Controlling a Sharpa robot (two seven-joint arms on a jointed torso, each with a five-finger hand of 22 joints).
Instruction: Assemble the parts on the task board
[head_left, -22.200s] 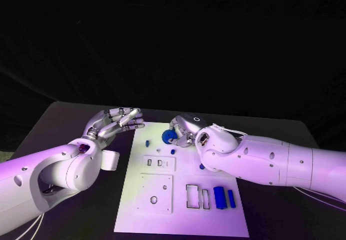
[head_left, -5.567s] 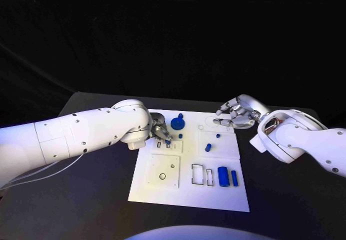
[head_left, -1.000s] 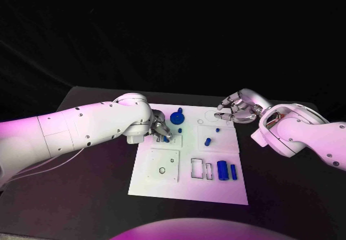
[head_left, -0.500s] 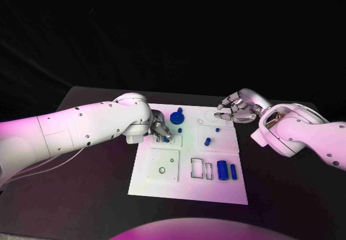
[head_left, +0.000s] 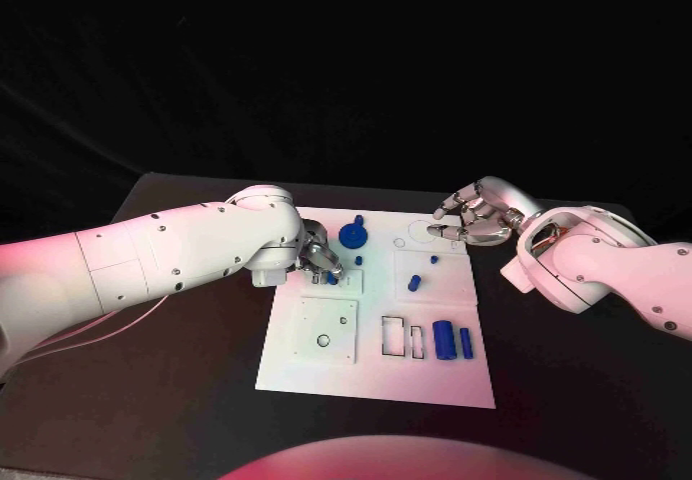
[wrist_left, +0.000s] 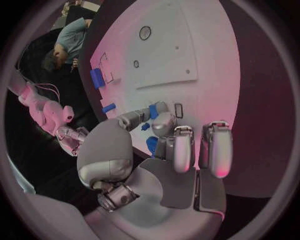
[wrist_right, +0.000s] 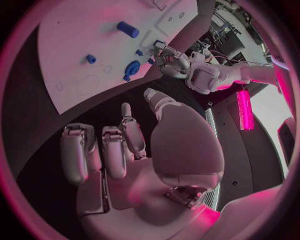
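1. The left robot hand (head_left: 319, 262) pinches a small blue part (wrist_left: 153, 111) between its fingertips, low over the slotted plate (head_left: 335, 283) on the task board (head_left: 378, 385).
2. The right robot hand (head_left: 473, 222) hovers at the board's far right corner, fingers loosely apart, holding nothing.
3. Risk: the part looks small and held only at the tips, so a tilted push could jam it or flick it onto the tabletop (head_left: 173, 400).
4. The blue gear (head_left: 353, 238) sits just beside the left robot hand; a careless sweep could knock it.

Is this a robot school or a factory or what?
Probably a robot testing lab. A white task board with small blue parts lies on a black table, black cloth hangs behind, and each robot hand works there.
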